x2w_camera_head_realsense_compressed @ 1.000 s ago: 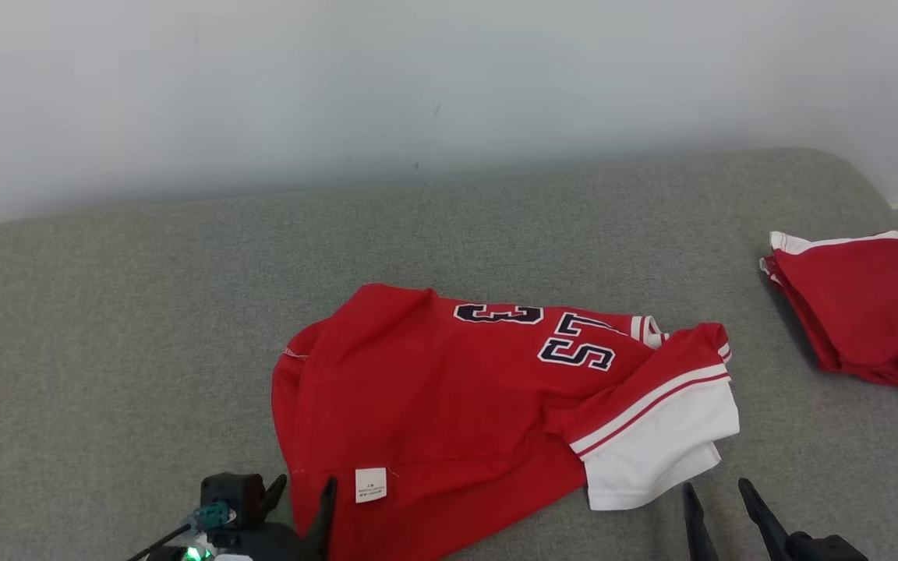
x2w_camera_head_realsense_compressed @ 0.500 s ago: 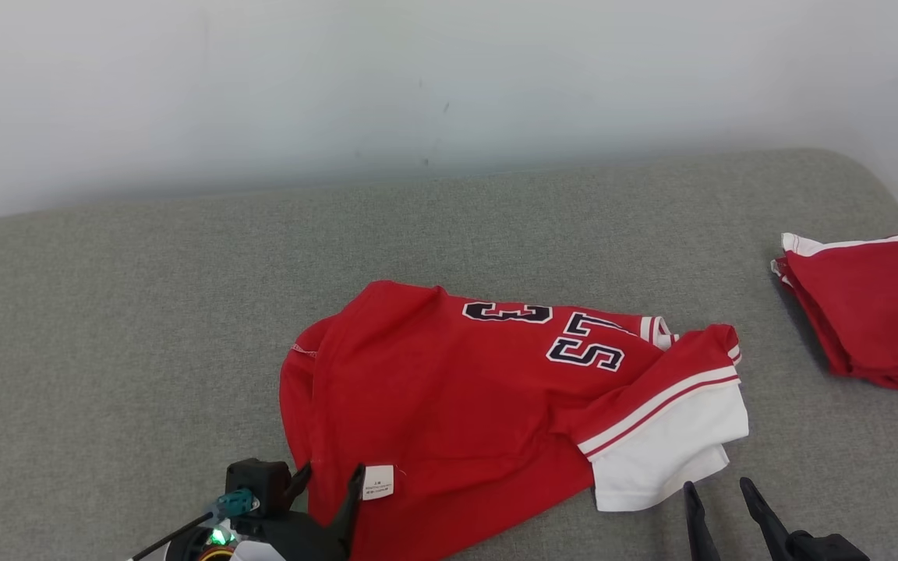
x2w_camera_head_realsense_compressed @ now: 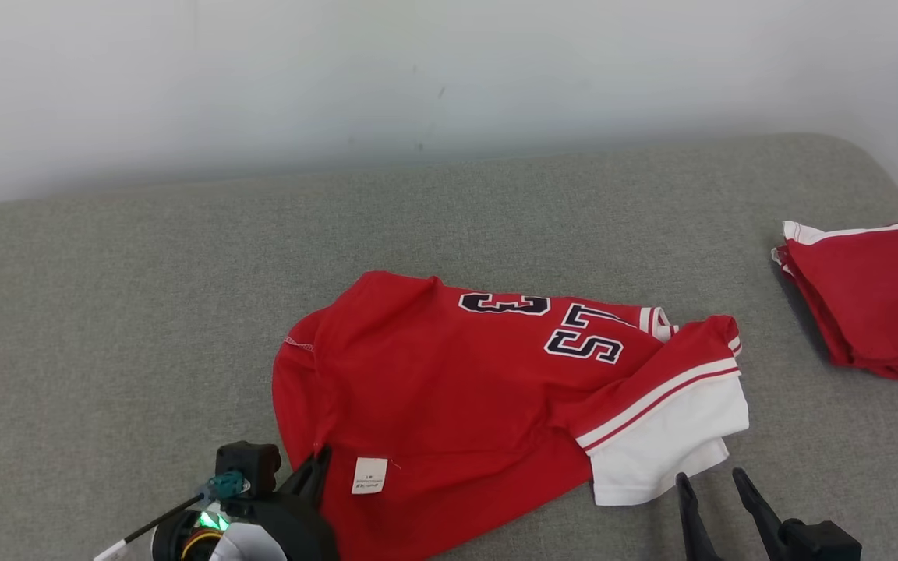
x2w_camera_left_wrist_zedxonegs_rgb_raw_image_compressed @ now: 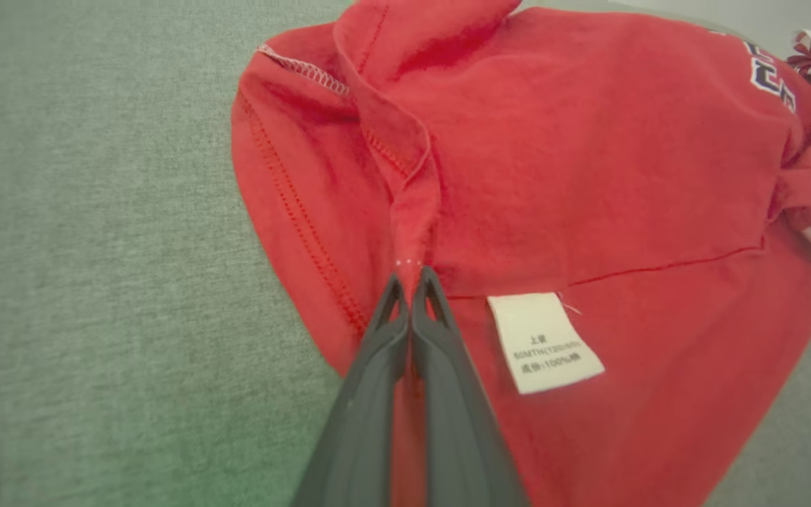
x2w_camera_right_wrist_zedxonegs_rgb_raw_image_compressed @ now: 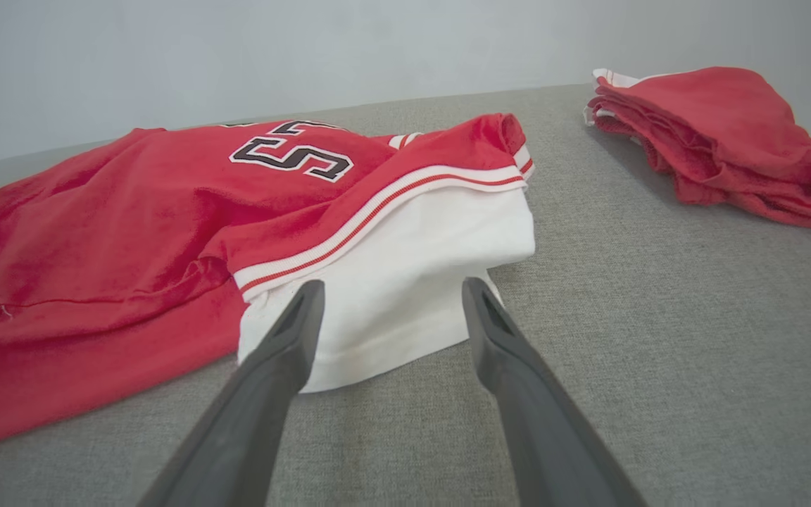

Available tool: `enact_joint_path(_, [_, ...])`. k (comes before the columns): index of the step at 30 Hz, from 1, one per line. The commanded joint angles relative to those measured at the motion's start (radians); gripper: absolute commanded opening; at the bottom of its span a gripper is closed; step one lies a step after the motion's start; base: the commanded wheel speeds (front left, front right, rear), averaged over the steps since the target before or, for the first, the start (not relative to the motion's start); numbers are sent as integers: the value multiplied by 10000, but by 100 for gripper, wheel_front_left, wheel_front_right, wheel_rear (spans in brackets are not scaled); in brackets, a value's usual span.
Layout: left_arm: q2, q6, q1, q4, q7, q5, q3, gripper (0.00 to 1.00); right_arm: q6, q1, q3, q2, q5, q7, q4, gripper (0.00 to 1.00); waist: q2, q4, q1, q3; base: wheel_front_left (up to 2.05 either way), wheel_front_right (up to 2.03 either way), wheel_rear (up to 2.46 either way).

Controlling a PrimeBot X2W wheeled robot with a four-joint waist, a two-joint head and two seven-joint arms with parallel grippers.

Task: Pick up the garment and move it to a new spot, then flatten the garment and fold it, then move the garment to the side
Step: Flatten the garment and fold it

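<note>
Right now the left tool [x2w_camera_left_wrist_zedxonegs_rgb_raw_image_compressed: 412, 278] is pinched tight on a raised fold of the red garment [x2w_camera_head_realsense_compressed: 449, 374], just beside its white label [x2w_camera_left_wrist_zedxonegs_rgb_raw_image_compressed: 545, 341]. That garment lies crumpled mid-cushion [x2w_camera_head_realsense_compressed: 106, 312]. The right tool [x2w_camera_right_wrist_zedxonegs_rgb_raw_image_compressed: 388, 289] gapes wide, holding nothing, near the white sleeve [x2w_camera_right_wrist_zedxonegs_rgb_raw_image_compressed: 412, 239].

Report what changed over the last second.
The left gripper, open a second ago, has shut its fingers on a raised fold of the red jersey beside its white label. The right gripper stayed open short of the white sleeve; the jersey and folded red garment lie as before.
</note>
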Motion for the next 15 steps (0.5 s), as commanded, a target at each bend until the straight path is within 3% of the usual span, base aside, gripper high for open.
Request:
enact_joint_path(1, [31, 76, -172, 47, -109, 17, 17, 0, -27, -110, -13, -36, 85, 90, 23, 100, -1, -35, -1, 66, 0, 0, 0])
enact_joint_path(8, [-4, 655, -26, -122, -749, 119, 166, 0, -27, -406, -771, -1, -2, 1234, -29, 100, -1, -26, -1, 319, 0, 0, 0])
enact_joint_path(15, [-166, 934, 653, -756, -1244, 213, 19, 0, -27, -679, -1563, 75, -337, 2584, -121, 100, -1, 317, -1, 510, 0, 0, 0])
